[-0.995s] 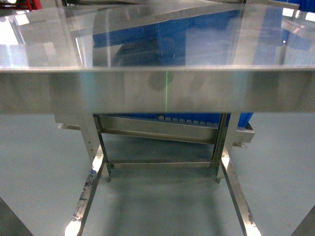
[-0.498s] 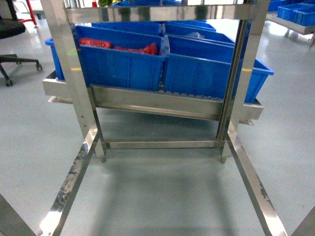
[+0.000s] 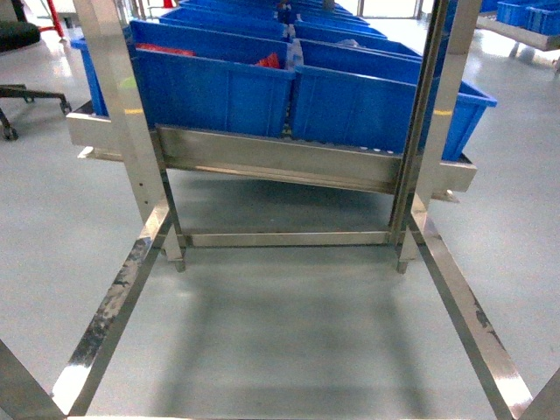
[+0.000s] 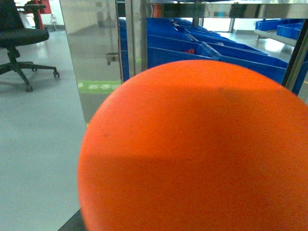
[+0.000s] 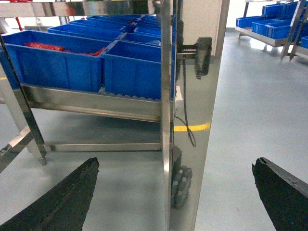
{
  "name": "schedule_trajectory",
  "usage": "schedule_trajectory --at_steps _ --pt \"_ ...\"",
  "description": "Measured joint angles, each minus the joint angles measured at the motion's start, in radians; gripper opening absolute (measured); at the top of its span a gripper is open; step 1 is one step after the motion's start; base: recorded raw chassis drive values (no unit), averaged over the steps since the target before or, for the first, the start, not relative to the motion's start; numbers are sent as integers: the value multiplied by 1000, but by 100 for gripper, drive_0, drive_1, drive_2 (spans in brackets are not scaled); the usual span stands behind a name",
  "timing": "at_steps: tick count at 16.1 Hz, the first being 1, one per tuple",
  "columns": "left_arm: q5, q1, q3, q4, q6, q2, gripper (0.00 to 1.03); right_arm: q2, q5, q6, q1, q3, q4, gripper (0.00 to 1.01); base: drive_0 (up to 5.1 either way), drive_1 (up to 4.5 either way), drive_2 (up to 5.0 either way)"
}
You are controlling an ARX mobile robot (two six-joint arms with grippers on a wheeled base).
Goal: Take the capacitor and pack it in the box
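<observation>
capacitor and box: we see neither in any view, so we cannot tell whether the pick has begun. two seconds ago our head view was filled by a steel tabletop. now it looks lower, under that top, at the legs and the shelf behind them. we judge that we are moving, or our head is tilting, and still searching for the parts. the pink tub must be found too.

the steel rack (image 3: 122, 131) fills the head view, with its posts to either side and a crossbar low down. on its shelf stand blue bins (image 3: 219, 87) in two rows that run away from us.

an orange round shape (image 4: 192, 149) covers most of the left wrist view. we cannot tell what it is, and it hides most of the left gripper, which has most likely closed on it.

the right gripper (image 5: 175, 192) shows two dark fingers (image 5: 62, 202) at the bottom corners of its view. they are spread wide and hold nothing, and a rack post stands just ahead.

in the near left bin lie red things (image 3: 269, 61), too small for us to name. the near right bin's inside is hidden from us.
</observation>
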Motion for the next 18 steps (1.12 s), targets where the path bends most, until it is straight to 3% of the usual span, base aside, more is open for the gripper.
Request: schedule_trajectory --at_steps 6,18 --pt "0 0 0 0 0 0 44 0 0 0 0 0 0 98 0 0 0" --pt "0 0 0 0 3 0 44 0 0 0 0 0 2 98 -490 255 255"
